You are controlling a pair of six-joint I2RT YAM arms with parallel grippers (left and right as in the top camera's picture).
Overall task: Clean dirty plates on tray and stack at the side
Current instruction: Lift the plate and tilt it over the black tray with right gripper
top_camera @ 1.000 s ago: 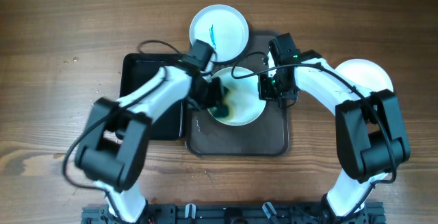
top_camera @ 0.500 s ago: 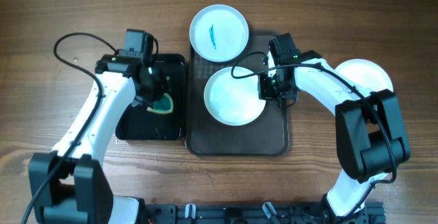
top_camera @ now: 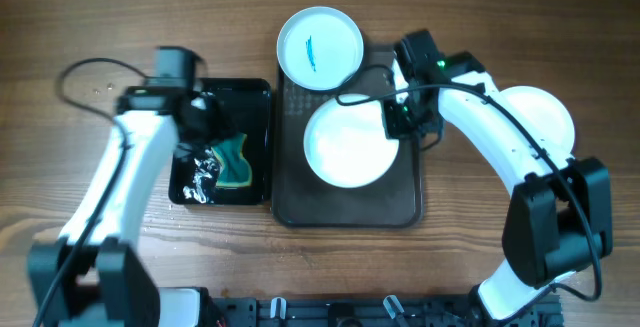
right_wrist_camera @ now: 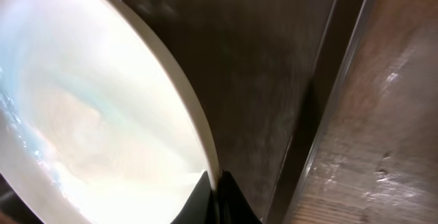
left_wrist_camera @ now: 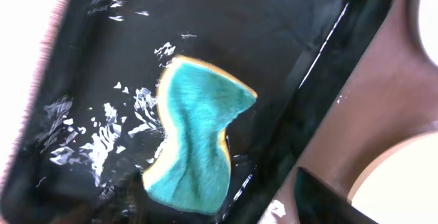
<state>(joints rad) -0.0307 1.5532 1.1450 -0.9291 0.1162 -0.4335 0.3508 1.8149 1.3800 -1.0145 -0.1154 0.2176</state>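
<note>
Left arm shifted left; sponge (top_camera: 233,159) now free in black tray (top_camera: 240,87), long axis near-far. Left end effector (top_camera: 203,125): opening, empty. Right end effector (top_camera: 396,125): clamps rim of plate (top_camera: 345,149), face-up above brown tray (top_camera: 345,209).

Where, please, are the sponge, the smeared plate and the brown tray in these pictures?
sponge (left_wrist_camera: 198,138): left wrist view, middle of its teal face.
smeared plate (top_camera: 336,47): overhead view, white floor beside the smear.
brown tray (top_camera: 345,208): overhead view, bare front floor.
</note>
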